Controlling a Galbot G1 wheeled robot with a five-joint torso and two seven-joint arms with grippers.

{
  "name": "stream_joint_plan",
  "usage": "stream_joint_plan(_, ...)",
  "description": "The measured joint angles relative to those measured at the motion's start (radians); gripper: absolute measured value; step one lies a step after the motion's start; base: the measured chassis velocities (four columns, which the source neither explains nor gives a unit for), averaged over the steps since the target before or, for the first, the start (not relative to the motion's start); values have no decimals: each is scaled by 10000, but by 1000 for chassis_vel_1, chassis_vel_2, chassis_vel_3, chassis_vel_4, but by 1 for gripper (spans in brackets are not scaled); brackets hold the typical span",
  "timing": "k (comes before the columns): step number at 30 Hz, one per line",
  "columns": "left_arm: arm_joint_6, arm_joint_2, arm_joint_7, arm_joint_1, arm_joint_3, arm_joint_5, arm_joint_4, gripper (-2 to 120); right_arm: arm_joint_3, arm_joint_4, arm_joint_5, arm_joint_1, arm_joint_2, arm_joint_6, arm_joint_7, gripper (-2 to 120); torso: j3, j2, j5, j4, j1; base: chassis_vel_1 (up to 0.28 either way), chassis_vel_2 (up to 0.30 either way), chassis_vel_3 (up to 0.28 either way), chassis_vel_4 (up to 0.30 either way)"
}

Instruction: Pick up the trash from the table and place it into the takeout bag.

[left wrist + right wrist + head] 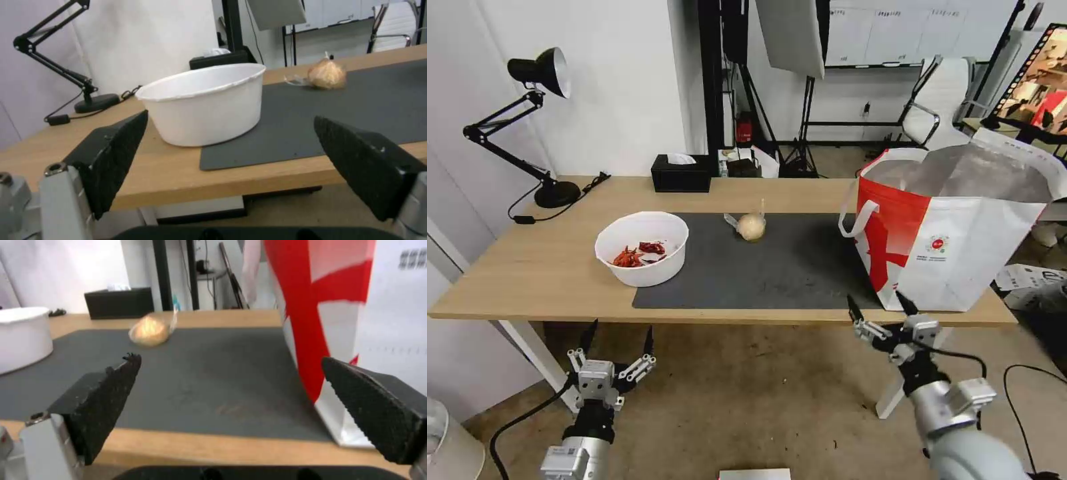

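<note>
A white bowl (642,248) (205,102) (20,335) holding red chillies rests at the left end of the dark grey mat (760,267) on the light-wood table (527,267). A beige ball in clear wrap (751,225) (326,75) (149,330) lies near the mat's far edge. The white takeout bag (960,233) (356,306) with a red side panel stands open at the table's right end. My left gripper (617,337) (231,160) hangs open above the table's front edge, in front of the bowl. My right gripper (879,308) (231,396) is open at the front edge, just before the bag.
A black desk lamp (537,120) (53,66) stands at the table's far left corner, and a black tissue box (680,173) (119,301) sits at the far edge. Stands, a white chair (940,100) and cables fill the room behind. Bare floor lies beneath both arms.
</note>
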Motion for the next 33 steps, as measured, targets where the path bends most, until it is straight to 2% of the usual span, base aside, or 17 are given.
stream_joint_plan(22, 36, 10, 15, -54, 65, 38, 192, 100, -758, -505, 49, 552, -1, -18, 93, 100, 1, -1, 2, -2, 1, 0, 0, 0, 0)
stream_joint_plan(26, 136, 159, 19, -200, 145, 3, 268, 100, -1165, -697, 589, 1267, -177, -11, -229, 100, 1, -1, 3, 3, 1, 0, 0, 0, 0)
stream_joint_plan(28, 244, 332, 16, -363, 260, -81, 337, 100, -1246, -835, 834, 1590, -276, -11, -409, 100, 1, -1, 3, 1, 1, 0, 0, 0, 0)
stream_joint_plan(30, 377, 680, 19, -668, 449, -242, 541, 100, -1701, -1403, 1526, 2731, -487, -18, -673, 100, 0, -1, -3, -9, 1, 0, 0, 0, 0)
stream_joint_plan(32, 379, 685, 18, -671, 451, -247, 547, 100, -1766, -1464, 1585, 2855, -502, -24, -680, 100, 2, -1, -3, -9, 2, 0, 0, 0, 0)
stream_joint_plan(33, 395, 729, 17, -691, 456, -320, 610, 100, -2549, -2179, 2068, 4286, -581, -146, -692, 100, 3, -3, 5, -2, 2, 0, 0, 0, 0)
